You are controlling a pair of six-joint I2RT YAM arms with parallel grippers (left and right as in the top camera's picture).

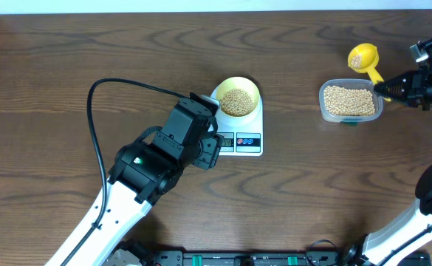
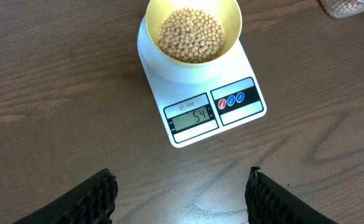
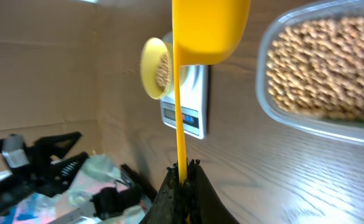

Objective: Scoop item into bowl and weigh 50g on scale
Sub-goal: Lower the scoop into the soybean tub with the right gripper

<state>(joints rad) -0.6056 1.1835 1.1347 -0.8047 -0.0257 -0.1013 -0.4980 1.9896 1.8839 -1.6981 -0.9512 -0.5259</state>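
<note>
The pale-yellow bowl holds tan beans and stands on the white scale; the display reads 54. My left gripper is open and empty, just left of the scale. My right gripper is shut on the handle of the yellow scoop, held beside the clear tub of beans. In the right wrist view the scoop hangs above the fingers, with the tub at the right and the bowl on the scale behind.
The left arm's black cable arcs over the table left of the scale. The table's front edge carries black hardware. Clutter lies off the table edge in the right wrist view.
</note>
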